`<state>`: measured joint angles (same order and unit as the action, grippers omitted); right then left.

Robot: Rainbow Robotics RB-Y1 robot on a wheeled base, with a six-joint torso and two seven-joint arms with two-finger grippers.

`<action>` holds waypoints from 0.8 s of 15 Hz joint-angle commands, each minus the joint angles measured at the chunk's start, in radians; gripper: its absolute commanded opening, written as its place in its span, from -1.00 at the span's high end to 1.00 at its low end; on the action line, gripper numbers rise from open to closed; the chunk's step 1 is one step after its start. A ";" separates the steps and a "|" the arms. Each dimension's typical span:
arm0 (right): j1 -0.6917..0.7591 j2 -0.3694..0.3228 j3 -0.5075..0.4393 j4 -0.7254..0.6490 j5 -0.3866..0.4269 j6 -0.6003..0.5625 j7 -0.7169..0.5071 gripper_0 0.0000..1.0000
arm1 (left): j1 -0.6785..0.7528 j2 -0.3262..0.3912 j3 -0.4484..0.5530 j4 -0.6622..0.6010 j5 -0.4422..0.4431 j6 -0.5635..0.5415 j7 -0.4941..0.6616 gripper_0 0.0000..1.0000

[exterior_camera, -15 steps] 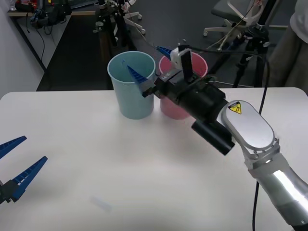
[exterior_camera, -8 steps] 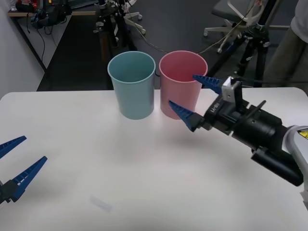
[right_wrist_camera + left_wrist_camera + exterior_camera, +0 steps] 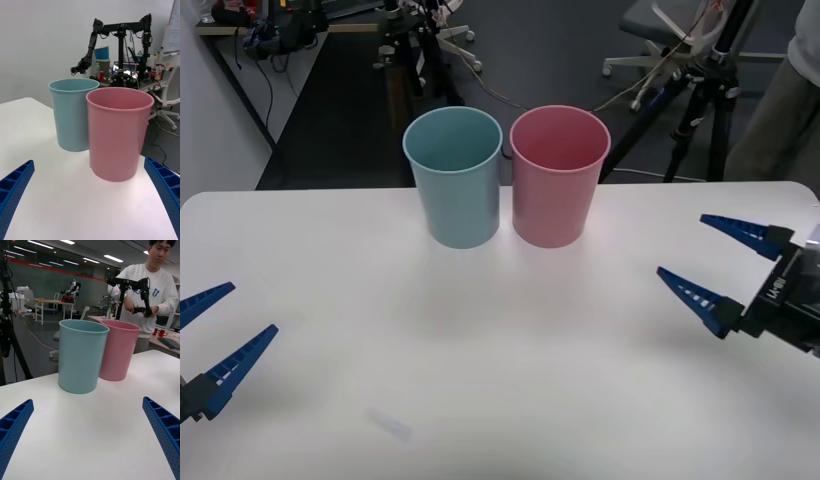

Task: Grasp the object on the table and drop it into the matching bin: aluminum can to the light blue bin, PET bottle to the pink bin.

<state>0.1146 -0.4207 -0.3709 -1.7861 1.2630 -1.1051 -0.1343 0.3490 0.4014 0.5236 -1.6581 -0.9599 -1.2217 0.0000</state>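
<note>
now, the biggest thing here is the table (image 3: 480, 330), wide and white, and i see no can lying on it anywhere. next come the two bins at the far side. the light blue bin (image 3: 454, 175) stands on my left and the pink bin (image 3: 559, 174) stands just beside it on my right, so close that they may be touching, but i cannot tell. both stand upright with their mouths open to the top. i cannot see down to the bottom of either one, so i cannot say for sure where the aluminum can is. my guess is that it lies inside the light blue bin, where it belongs, and that my job is almost done.

then come my own hands, which are smaller. my right gripper (image 3: 725, 268) hangs over the right edge of the table, well apart from the bins, with its two blue fingers spread wide and nothing between them. my left gripper (image 3: 215, 331) waits at the left edge, fingers also spread wide and holding nothing.

to do this step well, i think i should pull my right arm away slowly, keep it high, and keep clear of the pink bin so i do not tip it. i should keep my fingers apart and park.
</note>
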 commanded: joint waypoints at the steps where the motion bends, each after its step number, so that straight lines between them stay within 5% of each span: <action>1: 0.076 0.000 -0.109 -0.001 -0.048 -0.068 -0.019 -1.00 | 0.000 0.000 0.000 0.000 0.000 0.000 0.000 -1.00; 5: 0.189 -0.001 -0.200 -0.001 -0.132 -0.117 -0.027 -1.00 | 0.000 0.000 0.000 0.000 0.000 0.000 0.000 -1.00; 12: 0.234 0.000 -0.249 -0.001 -0.136 -0.144 -0.024 -1.00 | 0.000 0.000 0.000 0.000 0.000 0.000 0.000 -1.00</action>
<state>0.3477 -0.4206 -0.6197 -1.7869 1.1273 -1.2496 -0.1583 0.3491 0.4014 0.5236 -1.6581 -0.9599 -1.2217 0.0000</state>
